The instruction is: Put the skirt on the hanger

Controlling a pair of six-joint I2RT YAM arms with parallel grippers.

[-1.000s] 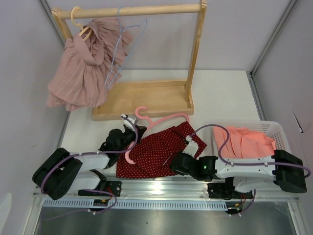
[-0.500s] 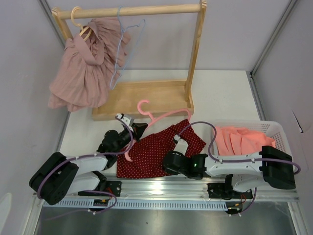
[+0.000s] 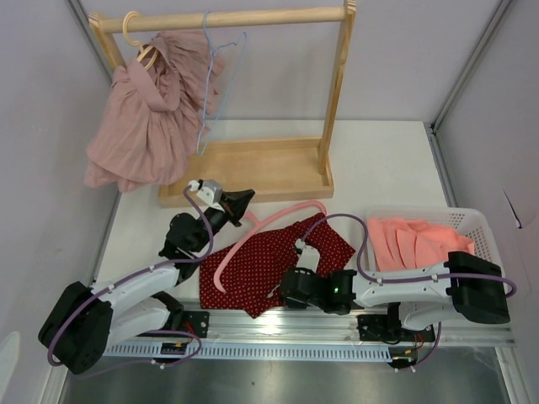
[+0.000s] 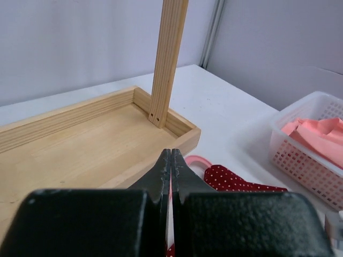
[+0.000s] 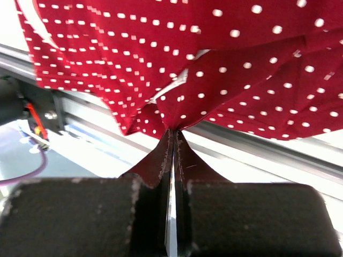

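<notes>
Lifted left gripper higher than a second ago, its jaws shut and empty above hanger, with skirt edge clamped between those of right gripper, cloth fanning ahead; could drag skirt off hanger by overpulling.

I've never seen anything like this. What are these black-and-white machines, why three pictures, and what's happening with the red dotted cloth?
Two robot arms, left arm and right arm, are bolted at the table's near edge. One picture looks down from above; the other two come from cameras on each wrist. The left fingers are shut and empty above a pink hanger; the right fingers pinch an edge of the red dotted skirt. Also on the table: a wooden rack carrying a pink dress, and a white basket of coral cloth.
</notes>
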